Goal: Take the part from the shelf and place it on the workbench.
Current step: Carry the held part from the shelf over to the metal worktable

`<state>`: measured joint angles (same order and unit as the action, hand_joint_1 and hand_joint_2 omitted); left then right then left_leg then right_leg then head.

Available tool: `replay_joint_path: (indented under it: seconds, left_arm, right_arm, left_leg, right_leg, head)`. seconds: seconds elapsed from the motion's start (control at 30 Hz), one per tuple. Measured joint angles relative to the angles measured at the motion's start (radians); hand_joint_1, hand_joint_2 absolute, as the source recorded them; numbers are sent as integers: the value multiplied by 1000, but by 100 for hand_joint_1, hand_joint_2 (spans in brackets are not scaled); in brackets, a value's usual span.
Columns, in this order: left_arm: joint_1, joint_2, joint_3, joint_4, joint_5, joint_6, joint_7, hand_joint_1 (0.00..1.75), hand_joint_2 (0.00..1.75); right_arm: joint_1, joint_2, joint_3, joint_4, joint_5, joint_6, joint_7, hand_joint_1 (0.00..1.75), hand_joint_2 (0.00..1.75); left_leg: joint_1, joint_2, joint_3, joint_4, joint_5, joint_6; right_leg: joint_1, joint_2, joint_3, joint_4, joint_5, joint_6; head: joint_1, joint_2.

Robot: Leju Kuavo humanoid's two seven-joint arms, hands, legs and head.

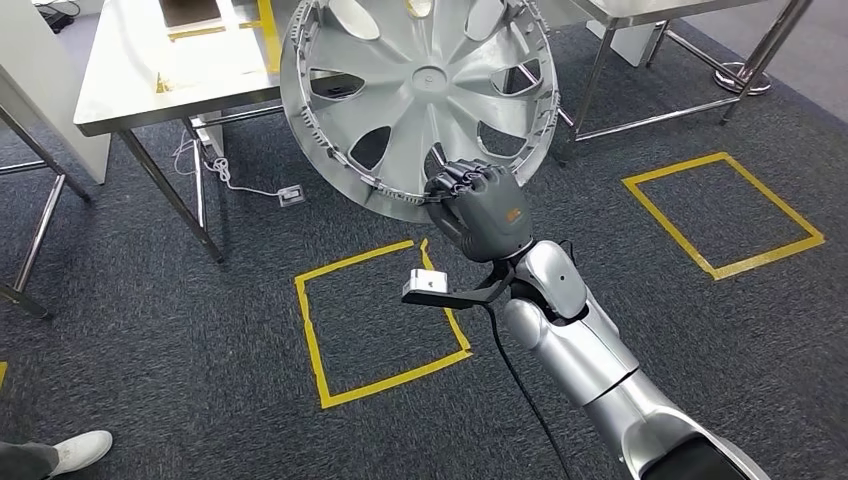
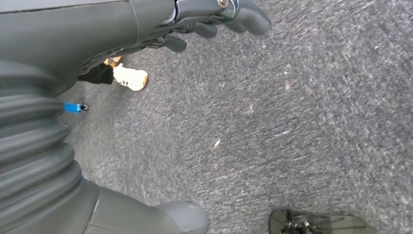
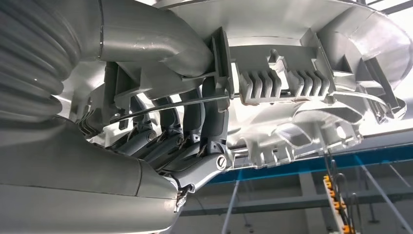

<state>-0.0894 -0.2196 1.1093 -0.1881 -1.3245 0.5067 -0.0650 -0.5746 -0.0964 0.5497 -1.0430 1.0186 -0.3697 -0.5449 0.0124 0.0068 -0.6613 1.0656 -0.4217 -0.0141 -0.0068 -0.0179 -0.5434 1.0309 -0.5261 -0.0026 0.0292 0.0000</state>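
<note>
Hubcap [image 1: 420, 95], thin silver plastic, prob. light but flexy w/ brittle clips, clamped at lower rim by right robot hand [image 1: 480, 205], held upright over carpet just short of counter [image 1: 150, 85]; left robot hand [image 2: 219, 19] loose, holding nothing; rim/spoke grip safest.
</note>
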Motion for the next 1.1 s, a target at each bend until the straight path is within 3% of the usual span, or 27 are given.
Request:
replay_joint_path:
  seconds: [0.1, 0.17, 0.27, 0.3, 0.33, 0.37, 0.43, 0.5, 0.57, 0.67, 0.7, 0.77, 0.83, 0.87, 0.93, 0.97, 1.03, 1.1]
  left_arm:
    - [0, 1, 0, 0, -1, 1, -5, 0, 175]
    - [-2, 2, 0, 0, -2, 1, -2, 0, 175]
    - [-6, 0, 0, 0, -4, 1, 10, 0, 175]
    - [-5, -1, 0, 0, -5, 1, 13, 0, 175]
    - [-4, -1, 0, 0, -7, 1, 16, 0, 175]
    - [-3, -1, 0, 0, -9, 1, 18, 0, 175]
    - [-2, -4, 0, 0, -12, 1, 17, 0, 175]
    - [-2, -10, 0, 0, -14, 1, 16, 0, 175]
    - [-2, -14, -1, 1, -15, 1, 16, 0, 175]
    - [-2, -16, -1, 1, -17, 1, 16, 0, 175]
    - [-3, -16, -1, 1, -17, 1, 18, 0, 175]
    - [-4, -17, -2, 1, -18, 1, 27, 0, 175]
    - [-2, -17, -2, 1, -17, 1, 39, 0, 175]
    - [-1, -16, -2, 1, -18, 1, 43, 0, 175]
    - [1, -11, -2, 0, -18, -2, 47, 0, 175]
    - [2, -9, -2, 1, -17, -5, 50, 0, 175]
    - [2, -7, -2, 2, -12, -9, 54, 0, 175]
    - [5, -8, -2, 1, -8, -11, 53, 0, 175]
  right_arm:
    - [-3, 0, 0, 0, -1, -1, -3, 175, 175]
    - [-7, 0, 0, -2, 0, 8, -1, 175, 175]
    - [-15, 0, 0, -4, 2, 20, 3, 175, 175]
    - [-16, 0, 0, -4, 1, 22, 3, 175, 175]
    - [-17, -1, 0, -4, -1, 23, 5, 175, 175]
    - [-16, -3, 0, -4, -4, 25, 7, 175, 175]
    - [-16, -9, 0, -5, -10, 26, 12, 175, 175]
    - [-17, -14, 0, -8, -14, 26, 14, 175, 175]
    - [-17, -17, 0, -12, -14, 26, 14, 175, 175]
    - [-17, -19, 0, -17, -11, 27, 22, 175, 175]
    - [-17, -19, 0, -18, -9, 27, 26, 175, 175]
    - [-16, -19, 0, -24, -2, 29, 33, 175, 175]
    - [-9, -19, 0, -33, 6, 33, 40, 175, 175]
    - [-3, -19, 0, -40, 15, 36, 47, 175, 175]
    - [18, -16, 0, -64, 41, 41, 69, 175, 175]
    - [32, -14, 0, -81, 59, 39, 82, 175, 175]
    - [61, -11, 0, -115, 106, 13, 111, 175, 175]
    - [89, -10, 0, -139, 152, -28, 137, 175, 175]
  left_leg:
    - [-2, -5, 10, -16, -13, 18]
    - [2, -10, 22, -21, -18, 31]
    - [3, -18, 33, -22, -28, 41]
    - [3, -21, 37, -22, -32, 42]
    - [2, -24, 42, -22, -36, 43]
    - [1, -27, 49, -22, -41, 42]
    - [-1, -33, 66, -22, -51, 40]
    - [-2, -36, 74, -24, -59, 32]
    - [-3, -37, 77, -21, -57, 17]
    - [-4, -28, 74, 8, -73, 1]
    - [-4, -25, 57, 43, -93, -3]
    - [-2, -19, -5, 158, -144, -10]
    - [0, -18, -62, 237, -161, -16]
    - [1, -17, -65, 224, -140, -19]
    - [4, -13, -24, 101, -53, -24]
    - [3, -11, -1, 36, -25, -25]
    - [1, -11, 21, -27, -8, -10]
    - [-1, -14, 24, -28, -14, 12]
  right_leg:
    - [1, -1, 5, 3, -2, 15]
    - [-2, 3, -11, 43, -18, 24]
    - [-3, 9, -119, 219, -85, 35]
    - [-3, 10, -155, 266, -95, 36]
    - [-3, 10, -176, 282, -87, 35]
    - [-2, 11, -177, 257, -56, 31]
    - [4, 12, -135, 125, 38, 15]
    - [14, 13, -96, 18, 78, -1]
    - [20, 14, -86, -10, 76, -12]
    - [11, 15, -62, -24, 86, -25]
    - [7, 15, -54, -26, 84, -28]
    - [6, 14, -46, -26, 77, -32]
    - [5, 15, -36, -26, 67, -31]
    - [4, 16, -28, -25, 60, -29]
    - [1, 15, -10, -23, 45, -20]
    - [1, 15, -5, -20, 38, -15]
    - [4, 14, -6, -17, 29, -5]
    - [6, 14, -7, -18, 22, 4]
  head:
    - [0, 0]
    - [2, 0]
    - [6, 0]
    - [6, 0]
    - [6, 0]
    - [6, 0]
    - [6, 0]
    - [4, 0]
    - [1, 0]
    - [-1, 0]
    - [-4, 0]
    - [-8, 0]
    - [-8, 0]
    - [-8, 0]
    - [-8, 0]
    - [-10, 0]
    - [-13, 0]
    - [-14, 0]
